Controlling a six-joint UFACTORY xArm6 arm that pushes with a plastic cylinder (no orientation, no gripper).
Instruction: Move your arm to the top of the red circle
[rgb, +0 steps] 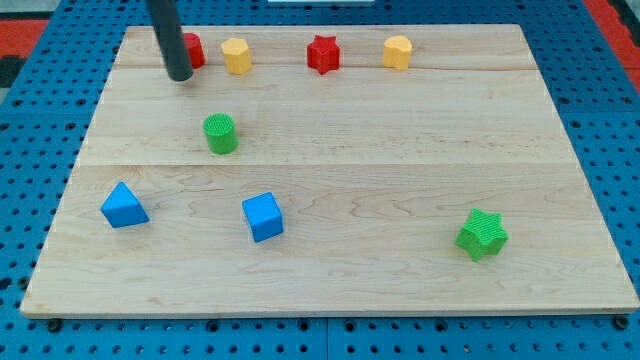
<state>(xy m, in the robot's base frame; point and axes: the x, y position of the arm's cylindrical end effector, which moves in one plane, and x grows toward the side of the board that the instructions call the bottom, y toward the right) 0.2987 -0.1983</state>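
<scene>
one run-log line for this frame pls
tip: touching red circle, at its bottom-left | target: circle's top, not reached | yellow block: right of circle

- Pale wooden board (400, 150) covers most of the frame.
- Along the top: red round block (194, 50), yellow hexagon block (236, 56), red star block (323, 54), yellow block (397, 52).
- Centre-left: green cylinder block (221, 133).
- Lower left: blue triangle block (123, 205), blue cube block (263, 216).
- Lower right: green star block (482, 234).
</scene>
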